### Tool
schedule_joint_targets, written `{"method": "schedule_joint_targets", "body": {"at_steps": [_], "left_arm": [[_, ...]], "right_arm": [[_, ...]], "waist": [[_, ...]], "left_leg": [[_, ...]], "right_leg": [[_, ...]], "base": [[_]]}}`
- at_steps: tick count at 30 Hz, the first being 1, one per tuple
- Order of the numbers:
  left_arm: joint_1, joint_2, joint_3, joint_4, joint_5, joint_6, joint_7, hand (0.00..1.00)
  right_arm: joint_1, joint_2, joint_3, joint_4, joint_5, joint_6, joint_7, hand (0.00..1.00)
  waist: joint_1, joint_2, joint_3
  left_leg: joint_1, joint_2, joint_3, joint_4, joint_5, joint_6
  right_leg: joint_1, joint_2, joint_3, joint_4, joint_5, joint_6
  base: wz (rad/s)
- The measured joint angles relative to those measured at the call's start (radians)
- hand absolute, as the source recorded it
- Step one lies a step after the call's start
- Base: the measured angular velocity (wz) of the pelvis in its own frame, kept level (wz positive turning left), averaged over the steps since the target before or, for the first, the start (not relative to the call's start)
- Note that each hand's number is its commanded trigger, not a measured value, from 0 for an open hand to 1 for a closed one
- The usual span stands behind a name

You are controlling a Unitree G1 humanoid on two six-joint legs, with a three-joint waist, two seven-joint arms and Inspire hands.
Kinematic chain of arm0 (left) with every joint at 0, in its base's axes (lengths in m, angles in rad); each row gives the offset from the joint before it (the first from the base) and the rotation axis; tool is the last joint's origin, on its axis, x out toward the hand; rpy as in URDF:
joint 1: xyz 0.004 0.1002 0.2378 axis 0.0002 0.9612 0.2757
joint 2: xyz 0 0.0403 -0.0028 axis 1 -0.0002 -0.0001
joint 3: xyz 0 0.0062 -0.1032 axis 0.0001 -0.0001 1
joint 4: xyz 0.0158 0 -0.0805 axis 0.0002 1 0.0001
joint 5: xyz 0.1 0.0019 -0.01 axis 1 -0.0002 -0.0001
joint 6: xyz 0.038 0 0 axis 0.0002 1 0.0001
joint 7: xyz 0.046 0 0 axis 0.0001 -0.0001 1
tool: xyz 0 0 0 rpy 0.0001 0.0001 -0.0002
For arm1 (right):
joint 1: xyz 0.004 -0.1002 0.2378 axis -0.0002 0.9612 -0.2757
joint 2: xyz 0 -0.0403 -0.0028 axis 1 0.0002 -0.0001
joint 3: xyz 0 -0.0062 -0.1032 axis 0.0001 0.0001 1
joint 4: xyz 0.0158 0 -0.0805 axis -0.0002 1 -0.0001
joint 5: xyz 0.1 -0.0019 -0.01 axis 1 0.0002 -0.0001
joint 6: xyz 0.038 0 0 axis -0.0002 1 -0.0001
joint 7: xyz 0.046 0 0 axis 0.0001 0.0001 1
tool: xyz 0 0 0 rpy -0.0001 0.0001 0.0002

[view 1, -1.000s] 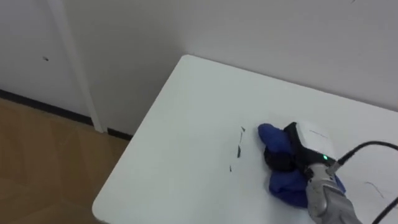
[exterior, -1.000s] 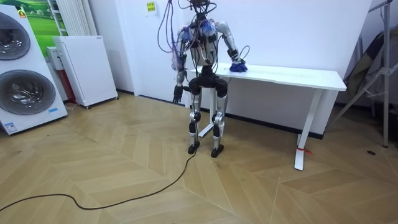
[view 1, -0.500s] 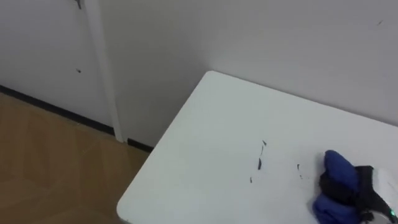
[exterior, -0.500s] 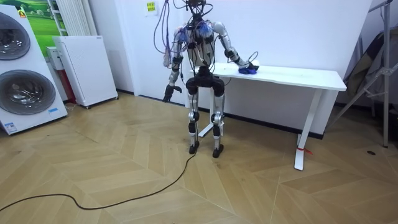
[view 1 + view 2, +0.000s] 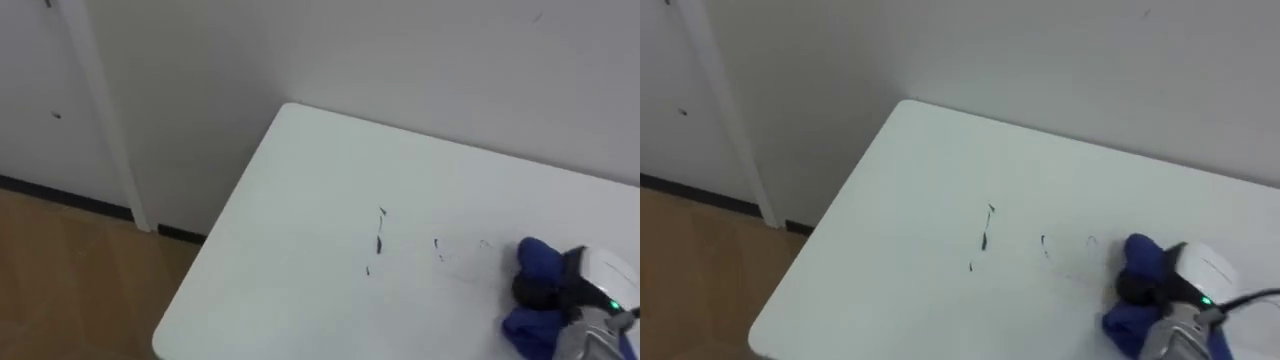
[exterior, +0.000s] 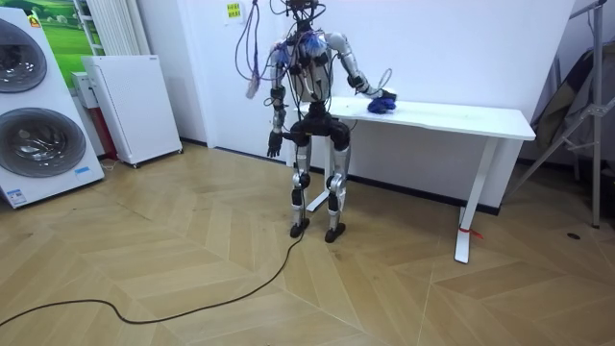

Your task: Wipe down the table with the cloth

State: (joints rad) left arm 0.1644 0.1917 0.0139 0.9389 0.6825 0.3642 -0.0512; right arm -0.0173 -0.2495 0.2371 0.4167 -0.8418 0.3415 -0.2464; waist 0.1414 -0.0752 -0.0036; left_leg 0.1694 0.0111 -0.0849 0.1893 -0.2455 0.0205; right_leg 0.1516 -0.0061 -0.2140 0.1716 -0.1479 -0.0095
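Observation:
A white table [image 5: 300, 190] stands against the wall, with short dark pen marks [image 5: 379, 235] near its middle. To the right of the marks lies a bunched blue cloth [image 5: 536, 262]. My right hand [image 5: 590, 285] rests on top of it with its dark fingers curled into the cloth. In the right eye view the cloth [image 5: 1138, 256] and the right hand [image 5: 1190, 275] sit the same way, a hand's width from the marks [image 5: 985, 236]. In the room view I stand at the table's left end [image 6: 461, 117], with my left hand [image 6: 274, 146] hanging by my hip.
The table's left edge and near corner [image 5: 165, 335] drop off to wooden floor [image 5: 60, 270]. A white wall [image 5: 400, 60] runs behind the table. A white cabinet [image 6: 135, 106] and washing machines [image 6: 38, 135] stand at the room view's left.
My right hand has slid the blue cloth to the right, off the dark marks, which now lie uncovered. The eye view has shifted. My left arm has swung out and back at my side.

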Motion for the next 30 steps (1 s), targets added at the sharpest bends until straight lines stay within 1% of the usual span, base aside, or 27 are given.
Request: {"method": "schedule_joint_targets", "body": {"at_steps": [1, 2, 3, 4, 5, 6, 7, 8, 9, 11, 12, 14, 15, 16, 17, 18, 19, 20, 21, 22, 23, 25, 26, 27, 30], "left_arm": [[-0.01, -0.008, -0.005, -0.014, -0.004, 0.002, 0.0, 0.0], [-0.008, -0.011, -0.024, -0.038, -0.005, 0.003, 0.0, 0.0], [-0.005, -0.012, -0.031, -0.051, -0.006, 0.003, 0.0, 0.0], [0.008, -0.012, -0.04, -0.073, -0.006, 0.007, 0.002, 0.0], [0.02, -0.011, -0.049, -0.078, -0.006, 0.008, 0.003, 0.0], [0.027, -0.012, -0.051, -0.078, -0.006, 0.008, 0.003, 0.0], [0.033, -0.014, -0.057, -0.077, -0.007, 0.007, 0.003, 0.0], [0.038, -0.015, -0.059, -0.077, -0.007, 0.001, 0.003, 0.0], [0.041, -0.014, -0.058, -0.077, -0.007, -0.001, 0.003, 0.0], [0.05, -0.011, -0.058, -0.077, -0.014, -0.01, 0.004, 0.0], [0.052, -0.009, -0.058, -0.077, -0.014, -0.016, 0.004, 0.0], [0.071, 0.002, -0.055, -0.076, -0.013, -0.046, 0.006, 0.0], [0.078, 0.004, -0.052, -0.076, -0.013, -0.047, 0.008, 0.0], [0.089, 0.008, -0.037, -0.075, -0.013, -0.046, 0.013, 0.0], [0.092, 0.011, -0.007, -0.072, -0.013, -0.043, 0.015, 0.0], [0.092, 0.013, 0.01, -0.072, -0.013, -0.043, 0.015, 0.0], [0.095, 0.017, 0.042, -0.074, -0.013, -0.043, 0.019, 0.0], [0.102, 0.022, 0.066, -0.075, -0.013, -0.042, 0.02, 0.0], [0.105, 0.026, 0.075, -0.075, -0.012, -0.041, 0.021, 0.0], [0.114, 0.031, 0.094, -0.075, -0.012, -0.039, 0.021, 0.0], [0.115, 0.035, 0.105, -0.074, -0.012, -0.039, 0.02, 0.0], [0.116, 0.04, 0.105, -0.072, -0.012, -0.039, 0.02, 0.0], [0.115, 0.041, 0.105, -0.073, -0.012, -0.039, 0.019, 0.0], [0.113, 0.04, 0.105, -0.073, -0.013, -0.039, 0.019, 0.0], [0.108, 0.039, 0.089, -0.073, -0.014, -0.047, 0.017, 0.0]], "right_arm": [[-0.029, 0.022, 0.055, -0.03, -0.038, 0.008, 0.034, 1.0], [-0.056, 0.026, 0.091, -0.046, -0.067, 0.023, 0.055, 1.0], [-0.069, 0.026, 0.104, -0.046, -0.074, 0.028, 0.065, 1.0], [-0.082, 0.017, 0.104, -0.05, -0.079, 0.034, 0.079, 1.0], [-0.081, 0.004, 0.102, -0.059, -0.079, 0.026, 0.094, 1.0], [-0.078, 0.001, 0.101, -0.065, -0.078, 0.02, 0.096, 1.0], [-0.063, -0.004, 0.094, -0.066, -0.078, 0.006, 0.084, 1.0], [-0.046, -0.013, 0.084, -0.066, -0.07, -0.018, 0.057, 1.0], [-0.039, -0.018, 0.08, -0.061, -0.061, -0.031, 0.042, 1.0], [-0.012, -0.031, 0.052, -0.02, -0.009, -0.095, -0.021, 1.0], [-0.007, -0.035, 0.045, -0.006, 0.008, -0.113, -0.043, 1.0], [0.019, -0.056, 0.011, 0.054, 0.1, -0.181, -0.109, 1.0], [0.022, -0.057, -0.001, 0.073, 0.119, -0.195, -0.121, 1.0], [0.032, -0.056, -0.037, 0.101, 0.148, -0.217, -0.137, 1.0], [0.048, -0.057, -0.085, 0.119, 0.176, -0.222, -0.146, 1.0], [0.054, -0.058, -0.112, 0.131, 0.195, -0.223, -0.147, 1.0], [0.061, -0.063, -0.16, 0.165, 0.249, -0.233, -0.149, 1.0], [0.061, -0.071, -0.195, 0.203, 0.283, -0.246, -0.154, 1.0], [0.062, -0.075, -0.216, 0.223, 0.294, -0.253, -0.159, 1.0], [0.066, -0.079, -0.254, 0.259, 0.324, -0.271, -0.159, 1.0], [0.077, -0.086, -0.288, 0.288, 0.355, -0.292, -0.16, 1.0], [0.078, -0.093, -0.308, 0.319, 0.391, -0.31, -0.16, 1.0], [0.078, -0.093, -0.309, 0.322, 0.399, -0.31, -0.16, 1.0], [0.078, -0.093, -0.309, 0.322, 0.399, -0.31, -0.16, 1.0], [0.075, -0.093, -0.295, 0.318, 0.396, -0.306, -0.159, 1.0]], "waist": [[0.011, 0.002, 0.0072], [0.033, 0.007, 0.0117], [0.038, 0.007, 0.0136], [0.043, 0.004, 0.0164], [0.036, 0.0, 0.0174], [0.028, -0.001, 0.018], [0.022, -0.001, 0.0182], [0.016, -0.001, 0.0179], [0.015, -0.001, 0.0178], [0.006, 0.005, 0.0144], [0.004, 0.007, 0.0131], [0.003, 0.019, 0.0013], [0.003, 0.022, -0.0017], [-0.001, 0.026, -0.0087], [-0.007, 0.026, -0.0139], [-0.01, 0.025, -0.0154], [-0.011, 0.024, -0.0181], [-0.012, 0.026, -0.019], [-0.015, 0.025, -0.0192], [-0.034, 0.02, -0.0193], [-0.042, 0.021, -0.0206], [-0.059, 0.02, -0.0202], [-0.065, 0.02, -0.0204], [-0.067, 0.019, -0.0206], [-0.057, 0.023, -0.0202]], "left_leg": [[-0.006, 0.001, -0.01, -0.002, 0.005, -0.006], [-0.013, 0.003, -0.014, -0.005, 0.009, -0.011], [-0.019, 0.004, -0.018, -0.004, 0.011, -0.014], [-0.028, 0.004, -0.03, -0.003, 0.014, -0.017], [-0.039, 0.005, -0.033, 0.002, 0.015, -0.019], [-0.043, 0.005, -0.033, 0.004, 0.016, -0.02], [-0.055, 0.005, -0.031, 0.015, 0.016, -0.02], [-0.06, 0.005, -0.028, 0.017, 0.017, -0.021], [-0.06, 0.005, -0.028, 0.016, 0.017, -0.022], [-0.063, 0.002, -0.034, 0.02, 0.017, -0.023], [-0.064, 0.001, -0.034, 0.021, 0.017, -0.023], [-0.056, -0.007, -0.029, 0.023, 0.017, -0.022], [-0.053, -0.009, -0.028, 0.022, 0.018, -0.021], [-0.052, -0.013, -0.025, 0.023, 0.02, -0.018], [-0.053, -0.018, -0.024, 0.025, 0.023, -0.014], [-0.053, -0.02, -0.023, 0.024, 0.024, -0.011], [-0.043, -0.022, -0.014, 0.024, 0.028, -0.006], [-0.032, -0.023, 0.005, 0.014, 0.032, -0.003], [-0.028, -0.023, 0.01, 0.014, 0.032, -0.003], [-0.021, -0.024, 0.026, 0.014, 0.032, -0.003], [-0.015, -0.024, 0.035, 0.013, 0.031, -0.002], [-0.005, -0.024, 0.046, 0.009, 0.029, 0.002], [-0.001, -0.024, 0.054, 0.01, 0.026, 0.008], [-0.001, -0.024, 0.056, 0.011, 0.025, 0.009], [0.015, -0.021, 0.095, 0.014, 0.018, 0.016]], "right_leg": [[-0.002, 0.001, -0.011, 0.0, -0.005, -0.008], [-0.009, 0.003, -0.012, -0.001, -0.009, -0.014], [-0.012, 0.004, -0.013, -0.002, -0.01, -0.016], [-0.014, 0.004, -0.027, -0.004, -0.016, -0.019], [-0.014, 0.003, -0.046, -0.003, -0.022, -0.021], [-0.014, 0.001, -0.056, -0.003, -0.025, -0.021], [-0.014, -0.002, -0.067, -0.005, -0.028, -0.021], [-0.015, -0.004, -0.077, -0.005, -0.031, -0.021], [-0.015, -0.004, -0.079, -0.004, -0.033, -0.021], [-0.012, -0.007, -0.088, -0.004, -0.035, -0.019], [-0.012, -0.009, -0.091, -0.004, -0.035, -0.018], [-0.007, -0.014, -0.084, -0.005, -0.04, -0.011], [-0.004, -0.017, -0.08, -0.005, -0.041, -0.008], [0.0, -0.02, -0.072, -0.004, -0.042, -0.007], [0.004, -0.025, -0.071, -0.003, -0.045, -0.002], [0.006, -0.028, -0.071, -0.002, -0.046, -0.001], [0.01, -0.029, -0.054, -0.002, -0.046, 0.0], [0.013, -0.029, -0.029, -0.002, -0.045, 0.002], [0.017, -0.03, -0.024, -0.002, -0.045, 0.003], [0.026, -0.033, -0.018, -0.002, -0.046, 0.006], [0.033, -0.037, -0.014, -0.002, -0.048, 0.01], [0.04, -0.04, -0.008, -0.002, -0.049, 0.014], [0.044, -0.043, -0.005, 0.0, -0.05, 0.017], [0.043, -0.044, -0.004, 0.001, -0.051, 0.019], [0.037, -0.047, 0.02, 0.027, -0.052, 0.024]], "base": [[0.3], [0.25], [0.23], [0.37], [0.41], [0.4], [0.34], [0.31], [0.2], [0.17], [0.25], [0.19], [0.13], [0.25], [0.33], [0.34], [0.15], [0.03], [0.0], [0.05], [0.07], [-0.03], [-0.07], [-0.11], [-0.3]]}}
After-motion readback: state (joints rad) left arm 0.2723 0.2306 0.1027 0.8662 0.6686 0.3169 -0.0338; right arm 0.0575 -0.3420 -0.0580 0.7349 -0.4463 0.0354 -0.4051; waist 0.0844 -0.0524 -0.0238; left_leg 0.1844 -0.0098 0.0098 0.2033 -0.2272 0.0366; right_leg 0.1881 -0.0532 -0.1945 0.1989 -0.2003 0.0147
